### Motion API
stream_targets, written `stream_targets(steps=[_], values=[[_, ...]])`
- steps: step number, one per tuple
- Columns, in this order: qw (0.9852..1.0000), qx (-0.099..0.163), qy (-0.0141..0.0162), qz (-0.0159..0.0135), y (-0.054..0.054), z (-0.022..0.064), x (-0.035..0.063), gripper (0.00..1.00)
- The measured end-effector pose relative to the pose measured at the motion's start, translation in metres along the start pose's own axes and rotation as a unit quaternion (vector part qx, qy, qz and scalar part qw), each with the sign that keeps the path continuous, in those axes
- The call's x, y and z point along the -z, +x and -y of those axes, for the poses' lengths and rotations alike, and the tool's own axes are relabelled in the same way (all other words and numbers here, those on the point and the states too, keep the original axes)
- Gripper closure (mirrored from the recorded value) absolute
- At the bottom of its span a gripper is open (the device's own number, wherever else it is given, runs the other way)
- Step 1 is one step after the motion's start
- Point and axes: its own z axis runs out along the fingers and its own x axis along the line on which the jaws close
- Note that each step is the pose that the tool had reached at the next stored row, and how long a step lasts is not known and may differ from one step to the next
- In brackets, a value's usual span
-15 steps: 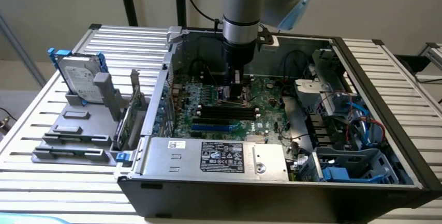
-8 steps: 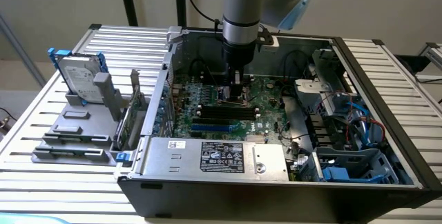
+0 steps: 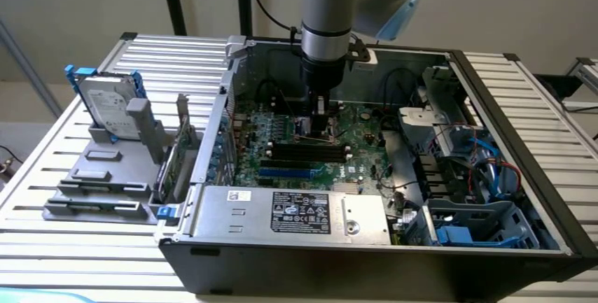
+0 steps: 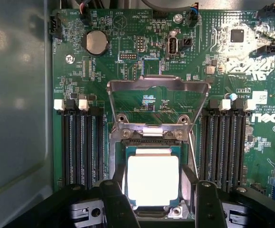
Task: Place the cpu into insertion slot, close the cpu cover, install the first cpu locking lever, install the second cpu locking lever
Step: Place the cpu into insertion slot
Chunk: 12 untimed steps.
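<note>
Landmark: insertion slot (image 4: 152, 142) on green mobo (image 4: 251, 156). Cpu (image 4: 153, 179) is seen seated flat inside the slot, silver top up, bright w/ glare. Cpu cover (image 4: 175, 83) is found open, hinged at one edge of the slot and folded away from it; bare board is visible thru its window. Gripper (image 4: 157, 190) is positioned directly over the slot, fingers (image 4: 116, 204) spread apart, one on each side of the cpu. Nothing is clamped; contact w/ the cpu edges cannot be told. Black memory slots (image 4: 78, 142) are noted in banks flanking the slot on both sides. A coin cell (image 4: 95, 42) is located past the open cover, farther from the slot. Ext. view: arm (image 3: 327, 9) is positioned vertically inside the open pc case (image 3: 374, 268), gripper over the slot region mid-board. Psu (image 3: 290, 212) is seated at the case wall nearer the camera than the slot. A hard drive (image 3: 108, 103) is stood in a grey rack (image 3: 94, 177) outside the case, well apart from the slot, toward the ext. view's left.
</note>
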Motion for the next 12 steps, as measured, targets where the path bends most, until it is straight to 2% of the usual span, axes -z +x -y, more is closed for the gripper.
stream_targets(steps=[7, 12], values=[[1.0000, 0.000, 0.0002, 0.0071, -0.0001, 0.0000, -0.0006, 0.46], [1.0000, 0.000, 0.0003, 0.0073, 0.0000, 0.0001, -0.0015, 0.46]])
